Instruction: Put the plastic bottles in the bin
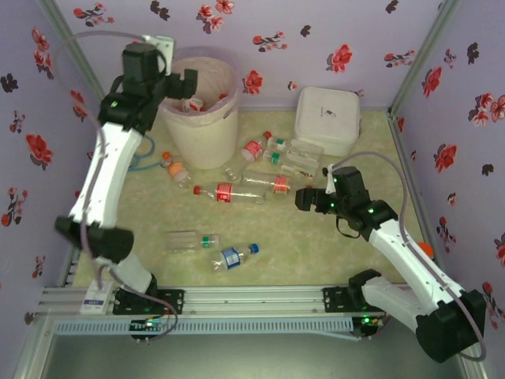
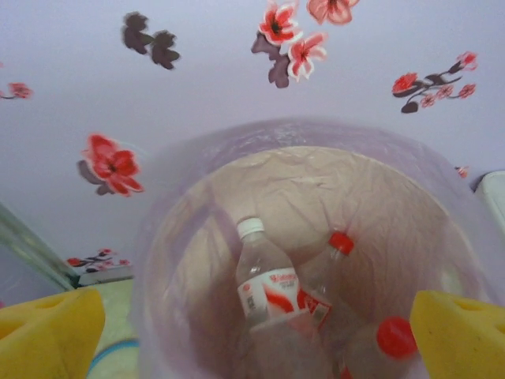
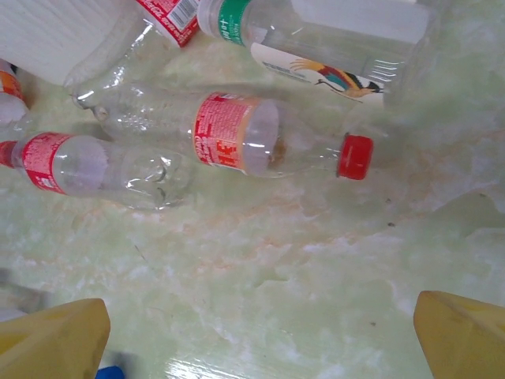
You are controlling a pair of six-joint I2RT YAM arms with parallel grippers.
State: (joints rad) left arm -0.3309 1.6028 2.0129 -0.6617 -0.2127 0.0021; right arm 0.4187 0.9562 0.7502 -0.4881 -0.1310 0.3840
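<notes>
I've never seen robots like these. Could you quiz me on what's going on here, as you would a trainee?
1. True or false: the left end effector hovers open and empty over the bin.
2. The bottle lying nearest the arm bases has a label that is: A red, B blue, C green.
3. Fill in: in the right wrist view, the central red-labelled bottle beyond the open right end effector has a ___ cap.

Key: 1 true; 2 B; 3 red.
</notes>
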